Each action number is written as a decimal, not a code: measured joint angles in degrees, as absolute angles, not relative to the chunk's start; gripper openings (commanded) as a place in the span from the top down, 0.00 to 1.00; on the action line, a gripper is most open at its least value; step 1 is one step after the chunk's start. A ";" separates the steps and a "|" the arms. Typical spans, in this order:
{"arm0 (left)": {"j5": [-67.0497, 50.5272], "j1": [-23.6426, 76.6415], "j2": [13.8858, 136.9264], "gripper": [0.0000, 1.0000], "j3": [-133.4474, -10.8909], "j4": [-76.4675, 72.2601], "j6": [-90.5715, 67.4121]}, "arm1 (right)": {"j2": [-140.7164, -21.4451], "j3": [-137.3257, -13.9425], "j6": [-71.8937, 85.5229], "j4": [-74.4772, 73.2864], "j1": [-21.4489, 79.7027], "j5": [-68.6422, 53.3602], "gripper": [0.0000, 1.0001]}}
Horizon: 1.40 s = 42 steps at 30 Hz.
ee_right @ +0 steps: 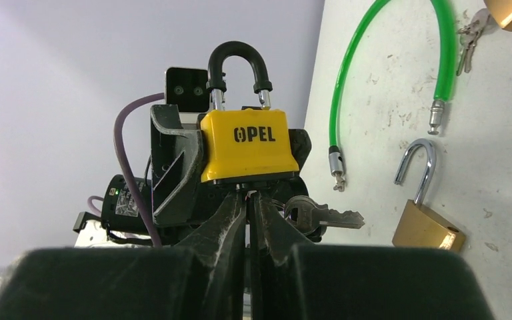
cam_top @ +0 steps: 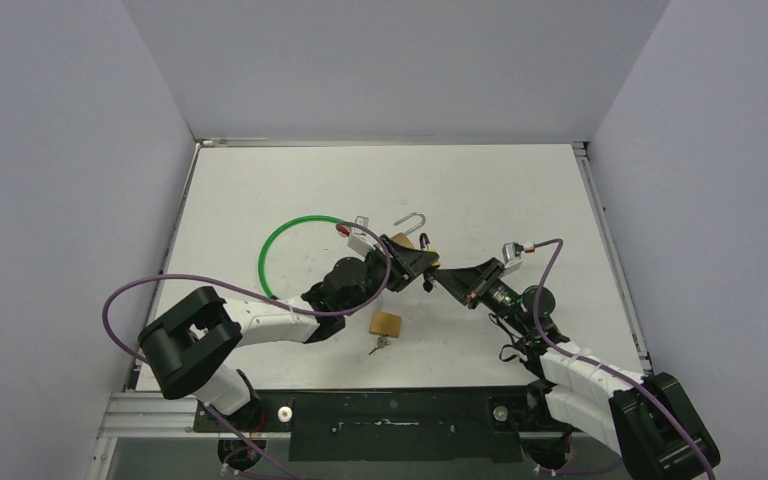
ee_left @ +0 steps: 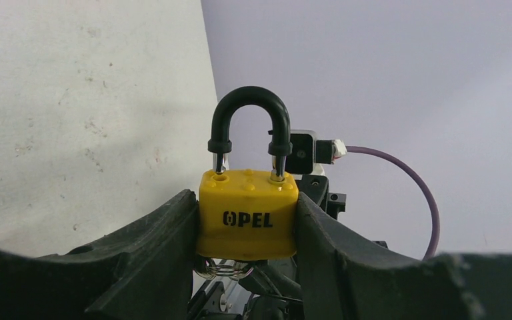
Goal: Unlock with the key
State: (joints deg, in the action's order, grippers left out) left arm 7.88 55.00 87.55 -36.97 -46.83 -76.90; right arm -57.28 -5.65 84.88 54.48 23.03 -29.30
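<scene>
A yellow OPEL padlock with a black-sleeved shackle is clamped upright between my left gripper's fingers, held above the table. Both shackle legs sit in the body. In the right wrist view the padlock faces me, and my right gripper is shut at its underside, pinching the key at the keyhole; the key itself is hidden between the fingers. A spare key hangs on the ring beside them. From above, the two grippers meet mid-table.
An open brass padlock lies just behind the grippers. A green cable lock curves on the left. A second brass padlock with keys lies in front.
</scene>
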 measured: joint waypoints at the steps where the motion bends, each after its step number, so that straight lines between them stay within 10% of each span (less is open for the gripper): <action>1: 7.75 55.07 87.33 1.00 -36.97 -47.22 -75.99 | -56.84 -5.65 84.66 54.46 22.83 -29.54 0.74; 4: 7.05 55.59 86.43 1.00 -36.97 -47.81 -72.44 | -54.65 -6.07 81.78 52.90 22.22 -31.44 0.37; 12: 5.87 57.58 80.34 1.00 -37.10 -41.21 -48.80 | -36.84 -15.07 60.23 29.80 21.67 -31.03 0.22; 28: -7.60 57.71 73.25 1.00 -35.88 -39.24 -17.34 | -35.79 -32.32 37.71 2.35 21.67 -29.82 0.15; 37: -10.90 57.71 72.82 1.00 -32.58 -41.34 -14.28 | -38.39 -32.36 36.18 -1.23 21.67 -33.89 0.36; 42: -11.18 57.71 72.42 1.00 -31.57 -41.82 -14.11 | -40.69 -32.45 35.92 -1.87 21.67 -36.69 0.32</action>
